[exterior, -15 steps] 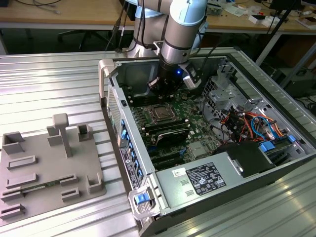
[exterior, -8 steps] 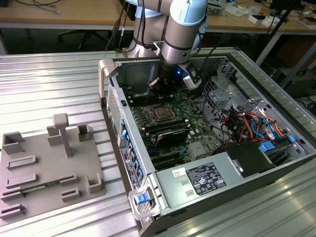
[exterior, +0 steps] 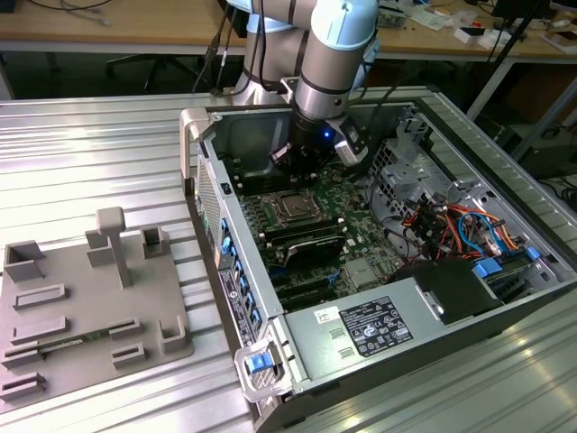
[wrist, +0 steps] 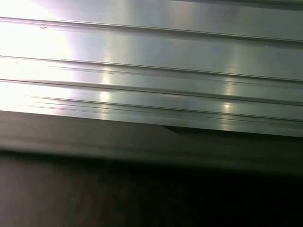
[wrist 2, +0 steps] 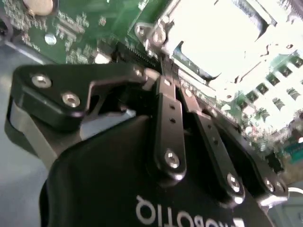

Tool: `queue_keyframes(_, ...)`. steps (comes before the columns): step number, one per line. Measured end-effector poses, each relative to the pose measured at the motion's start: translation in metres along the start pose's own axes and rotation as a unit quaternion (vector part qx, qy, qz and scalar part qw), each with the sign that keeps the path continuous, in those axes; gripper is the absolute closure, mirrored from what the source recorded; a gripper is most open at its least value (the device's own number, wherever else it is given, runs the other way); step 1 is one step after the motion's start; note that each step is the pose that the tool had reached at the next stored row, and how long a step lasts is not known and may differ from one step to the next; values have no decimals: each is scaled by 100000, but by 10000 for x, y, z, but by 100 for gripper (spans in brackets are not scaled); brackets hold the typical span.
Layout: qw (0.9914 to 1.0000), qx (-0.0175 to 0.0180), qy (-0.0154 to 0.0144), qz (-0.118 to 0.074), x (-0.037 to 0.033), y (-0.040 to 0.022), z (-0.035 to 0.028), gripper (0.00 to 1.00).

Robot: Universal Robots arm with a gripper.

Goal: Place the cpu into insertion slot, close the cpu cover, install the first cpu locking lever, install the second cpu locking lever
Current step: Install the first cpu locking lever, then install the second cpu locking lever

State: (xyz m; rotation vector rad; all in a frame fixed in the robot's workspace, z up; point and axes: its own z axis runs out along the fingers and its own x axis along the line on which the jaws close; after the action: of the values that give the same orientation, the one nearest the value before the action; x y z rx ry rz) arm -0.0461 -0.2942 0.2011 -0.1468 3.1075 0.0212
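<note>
Gripper (exterior: 296, 162) is down inside the open PC case (exterior: 270, 298), just beside the slot (exterior: 295, 207) on the motherboard (exterior: 361, 225). In the second wrist view the fingers (wrist 2: 166, 101) are closed together with nothing between them, tips at the socket edge. Cover (exterior: 295, 198) looks flat over the slot; cpu itself can't be made out. Grey fixture tray (exterior: 81, 307) sits on the tabletop (exterior: 90, 153), at the exterior view's left.
</note>
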Motion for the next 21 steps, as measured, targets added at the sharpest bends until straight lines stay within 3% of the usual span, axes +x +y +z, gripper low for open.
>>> queue_keyframes(9,100000,-253,-68,9,-4,14,-25,89)
queue_keyframes(13,100000,-209,-30,5,-3,9,-73,89)
queue_keyframes(21,100000,-203,-30,9,-1,-22,-76,89)
